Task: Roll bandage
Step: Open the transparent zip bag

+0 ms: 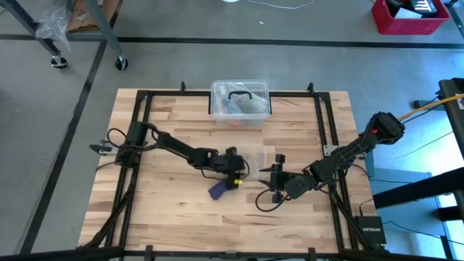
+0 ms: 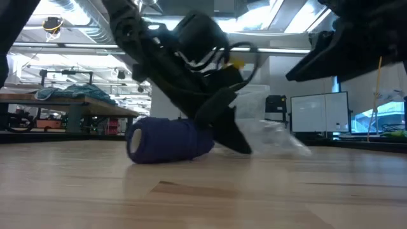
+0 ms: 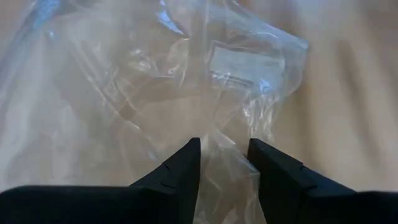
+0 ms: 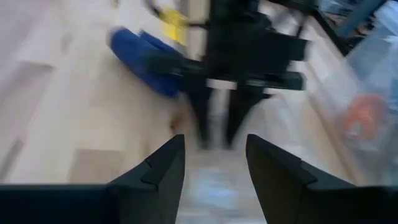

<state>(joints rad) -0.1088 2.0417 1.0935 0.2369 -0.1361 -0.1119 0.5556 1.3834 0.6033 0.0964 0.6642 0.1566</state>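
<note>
Two grippers: we see both near the table's (image 1: 174, 217) middle, with bare wood toward the near edge and both sides.
Bandage (image 2: 170, 141): we find it rolled into a soft navy cylinder, lying on its side just beside the left gripper (image 3: 224, 163).
Left gripper: its fingers are part open around a fold of crinkled clear wrapper (image 3: 155, 81).
Right gripper (image 4: 214, 165): fingers spread, nothing between them, facing the left one.
Box (image 1: 241, 101): clear plastic, black handle, at the far edge.
Views: only our low view shows the roll's round end.
</note>
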